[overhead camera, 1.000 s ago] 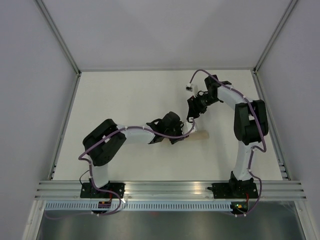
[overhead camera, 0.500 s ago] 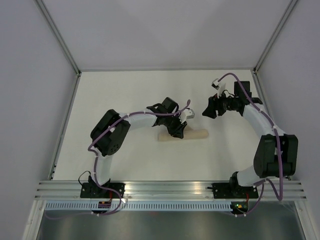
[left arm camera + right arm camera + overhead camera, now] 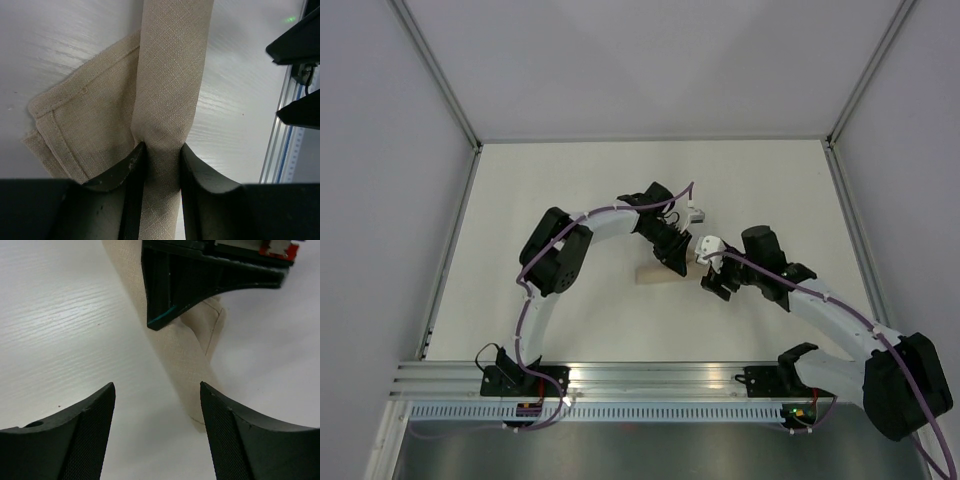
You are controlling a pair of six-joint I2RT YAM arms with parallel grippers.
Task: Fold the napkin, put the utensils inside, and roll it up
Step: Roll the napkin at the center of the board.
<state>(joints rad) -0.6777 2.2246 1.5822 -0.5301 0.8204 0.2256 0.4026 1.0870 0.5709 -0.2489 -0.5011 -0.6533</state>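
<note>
Top external view, from the near edge: the right arm has swung round from just beyond the roll on the white table [image 3: 620, 330], where it was 1 second ago. Its right gripper [image 3: 716, 284] now sits low at the right end of the roll. Right wrist view shows its 2 fingers [image 3: 75, 435] spread wide with nothing between them, the roll's end lying just ahead of the gap.

Just beyond lies the tan-brown woven cloth napkin [image 3: 652, 276], wound into a narrow tube across the middle of the table; it has kept its place over that second. In left wrist view a loose hemmed corner [image 3: 60, 120] lies flat on the table beside the tube. No utensils show, and whether any sit inside cannot be told.

Farther still, the left gripper [image 3: 675, 258] reaches onto the tube from the far side. Left wrist view has its 2 fingertips [image 3: 127, 167] clenched on the cloth, which narrows where they pinch it.

Rolling looks nearly finished. The right gripper's arrival probably means it will take the free end while the left pins the tube, leaving the stray corner to wind in.
</note>
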